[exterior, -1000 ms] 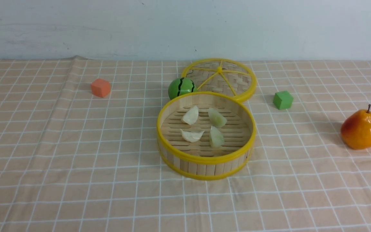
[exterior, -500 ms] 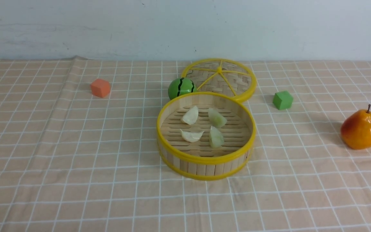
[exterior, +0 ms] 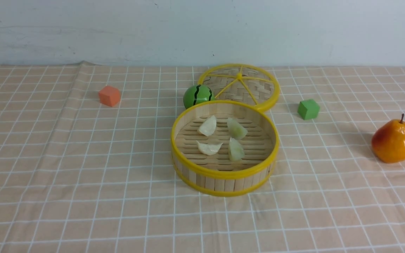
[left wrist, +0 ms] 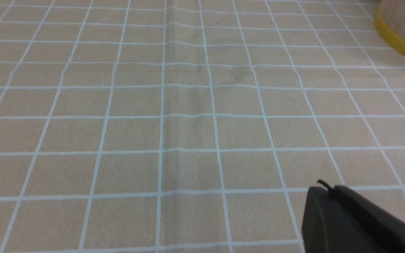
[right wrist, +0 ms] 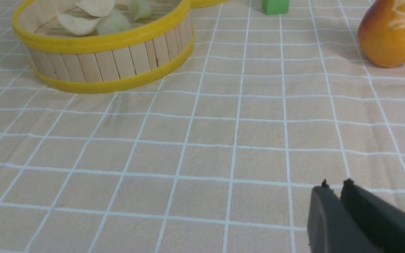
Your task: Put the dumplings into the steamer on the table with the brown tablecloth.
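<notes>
The steamer (exterior: 225, 171), a round bamboo basket with yellow rims, stands mid-table on the brown tablecloth (exterior: 83, 175). Four pale dumplings (exterior: 208, 125) lie on its slatted floor. Neither arm shows in the front view. In the left wrist view my left gripper (left wrist: 325, 189) is shut and empty over bare cloth, with the steamer's rim (left wrist: 399, 42) at the frame's corner. In the right wrist view my right gripper (right wrist: 334, 185) is shut and empty above the cloth, well short of the steamer (right wrist: 111, 59), whose dumplings (right wrist: 77, 24) show inside.
The woven lid (exterior: 241, 84) lies flat behind the steamer, with a green striped ball (exterior: 198, 95) beside it. An orange cube (exterior: 109, 95) sits at the left, a green cube (exterior: 308, 109) at the right, and a pear (exterior: 393, 140) at the far right.
The dark tip of the left gripper seen at the bottom left corner of the front view one second ago has left that view. Nothing on the table has moved.
</notes>
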`<state>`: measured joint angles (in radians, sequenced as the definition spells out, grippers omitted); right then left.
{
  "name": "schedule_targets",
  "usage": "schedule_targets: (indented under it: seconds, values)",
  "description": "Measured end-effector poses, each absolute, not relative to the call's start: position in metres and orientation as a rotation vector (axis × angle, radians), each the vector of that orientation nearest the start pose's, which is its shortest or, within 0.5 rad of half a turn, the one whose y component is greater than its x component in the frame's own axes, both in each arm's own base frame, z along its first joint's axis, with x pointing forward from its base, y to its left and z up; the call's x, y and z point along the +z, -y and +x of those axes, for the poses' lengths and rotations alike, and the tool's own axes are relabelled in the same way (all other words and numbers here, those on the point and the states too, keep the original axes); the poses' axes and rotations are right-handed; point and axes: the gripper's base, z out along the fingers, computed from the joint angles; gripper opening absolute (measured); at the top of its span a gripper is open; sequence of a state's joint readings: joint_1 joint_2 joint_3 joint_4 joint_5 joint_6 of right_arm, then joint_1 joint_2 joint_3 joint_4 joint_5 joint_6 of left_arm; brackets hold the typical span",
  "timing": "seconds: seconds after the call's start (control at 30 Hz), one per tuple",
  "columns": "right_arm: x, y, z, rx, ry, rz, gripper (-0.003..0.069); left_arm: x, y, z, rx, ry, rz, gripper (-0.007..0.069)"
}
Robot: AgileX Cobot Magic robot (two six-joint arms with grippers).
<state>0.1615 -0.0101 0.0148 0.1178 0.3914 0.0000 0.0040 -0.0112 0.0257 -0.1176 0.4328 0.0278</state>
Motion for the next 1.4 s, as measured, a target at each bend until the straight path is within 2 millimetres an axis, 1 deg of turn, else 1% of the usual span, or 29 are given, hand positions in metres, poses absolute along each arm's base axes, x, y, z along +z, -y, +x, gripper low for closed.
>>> schedule_targets:
  seconds: [1.4]
  values:
    - [0.1738, -0.0124, 0.0506, 0.227, -1.881, -0.081, 0.0116, 0.1664, 0.0044, 0.0507, -0.100, -1.932, -0.048, -0.0013]
